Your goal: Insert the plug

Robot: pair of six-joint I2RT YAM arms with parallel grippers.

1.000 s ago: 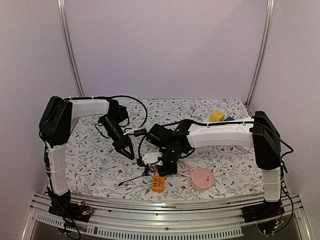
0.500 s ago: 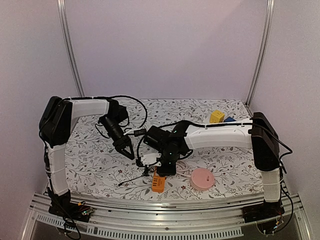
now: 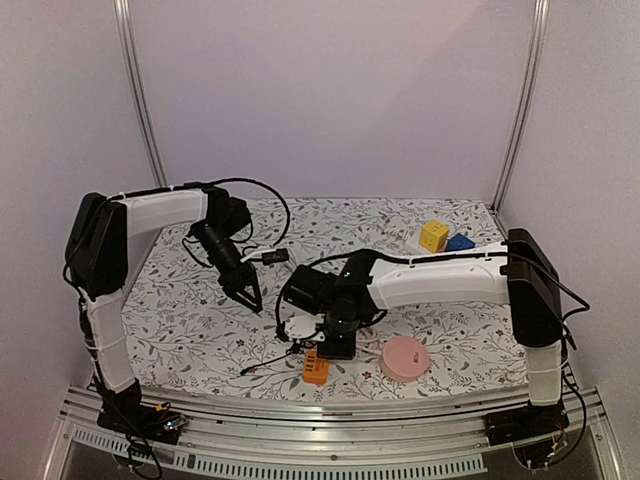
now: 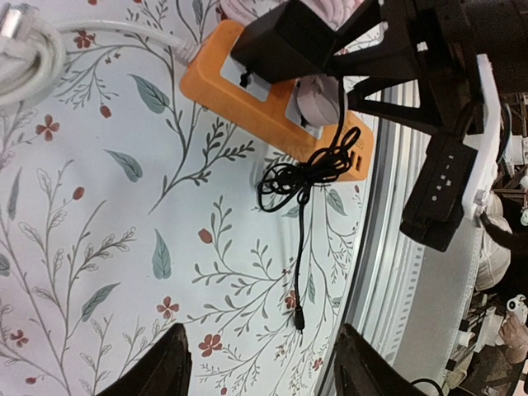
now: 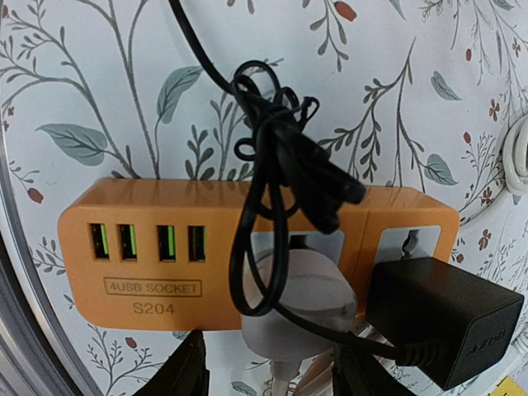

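Observation:
An orange power strip point(image 3: 316, 370) lies near the table's front edge, and shows in the right wrist view point(image 5: 148, 247) and the left wrist view point(image 4: 239, 99). A white plug point(image 5: 301, 297) sits in one of its sockets, beside a black adapter point(image 5: 441, 318) in the neighbouring socket. My right gripper point(image 3: 337, 345) hangs over the strip, its jaws point(image 5: 272, 363) open and straddling the white plug point(image 4: 318, 99), with bare table showing between one finger and the plug. My left gripper point(image 3: 247, 297) is open and empty point(image 4: 264, 363), above the table to the left.
A bundled black cable point(image 5: 264, 165) lies across the strip and trails over the table point(image 4: 301, 177). A coil of white cable point(image 4: 25, 49) lies to the left. A pink round thing point(image 3: 404, 357) sits right of the strip. Yellow point(image 3: 433, 235) and blue point(image 3: 459, 242) blocks stand far right.
My right gripper has stayed over the power strip. My left arm has drawn back and up slightly. The white piece beside the right gripper shows about as much as before.

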